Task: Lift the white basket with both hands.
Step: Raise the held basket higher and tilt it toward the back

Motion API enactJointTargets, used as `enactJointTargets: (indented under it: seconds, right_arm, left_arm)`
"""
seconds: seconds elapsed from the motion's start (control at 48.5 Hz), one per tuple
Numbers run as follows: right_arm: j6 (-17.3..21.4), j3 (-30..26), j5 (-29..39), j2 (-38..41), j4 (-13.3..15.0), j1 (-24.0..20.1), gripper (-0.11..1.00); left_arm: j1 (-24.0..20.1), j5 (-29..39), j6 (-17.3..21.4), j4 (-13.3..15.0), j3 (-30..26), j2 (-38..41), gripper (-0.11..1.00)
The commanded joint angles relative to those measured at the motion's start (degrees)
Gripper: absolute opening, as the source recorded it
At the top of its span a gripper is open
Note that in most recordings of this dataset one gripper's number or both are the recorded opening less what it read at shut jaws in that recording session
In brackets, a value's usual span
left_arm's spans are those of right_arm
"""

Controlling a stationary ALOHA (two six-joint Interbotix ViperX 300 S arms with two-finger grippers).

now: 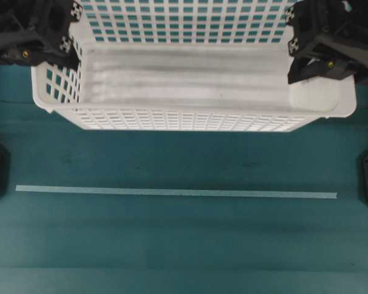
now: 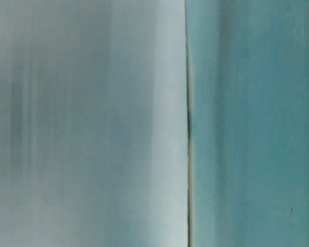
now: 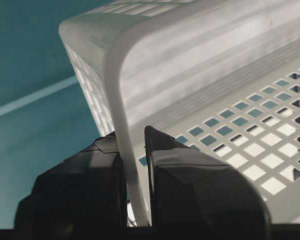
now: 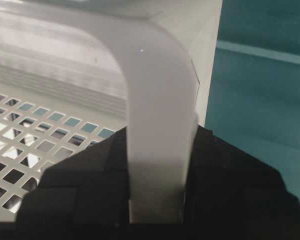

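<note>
Overhead view: both claws, left claw (image 1: 66,44) at upper left, right claw (image 1: 295,52) at upper right, grasp the white basket (image 1: 190,116) rim; probably light, stiff, slippery plastic.

Smooth white plastic basket (image 1: 190,67); matt teal tabletop (image 1: 172,245); matt black tools.

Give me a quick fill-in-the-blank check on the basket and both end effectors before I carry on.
1. The left end effector is shut on the rim of the white ____.
2. The right end effector is clamped on the basket at its ____ end in the overhead view.
3. The pale strip lies on the ____ table.
4. Inside, the basket holds ____.

Missing words: basket; right; teal; nothing
</note>
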State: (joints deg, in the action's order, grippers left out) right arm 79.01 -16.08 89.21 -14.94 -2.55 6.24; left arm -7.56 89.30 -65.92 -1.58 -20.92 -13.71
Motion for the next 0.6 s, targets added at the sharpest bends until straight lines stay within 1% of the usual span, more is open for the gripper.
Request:
enactJointTargets:
  seconds: [0.0, 0.206, 0.289, 0.371, 0.577]
  right_arm:
    - [-2.5, -3.7, -0.2, 0.2, -0.1, -1.8, 0.2]
    - [-2.6, -3.4, 1.8, 0.1, 0.1, -1.8, 0.2]
    - [-2.7, -3.2, 1.8, 0.1, 0.3, -1.7, 0.2]
    - [-3.1, -2.5, 1.8, 0.0, 0.5, -1.7, 0.2]
    - [-3.1, -1.8, 1.8, -0.1, 0.5, -1.3, 0.2]
  left_arm:
    - [-0.3, 0.2, 2.2, -0.1, -3.8, 1.6, 0.04]
    - [-0.4, 2.7, 3.3, -0.1, -6.8, 3.4, 0.04]
    - [-0.3, 4.4, 3.7, -0.1, -7.1, 3.9, 0.04]
    - [-0.3, 4.6, 4.3, -0.1, -7.3, 4.1, 0.04]
    - [-0.3, 4.7, 4.4, -0.1, -7.4, 4.2, 0.04]
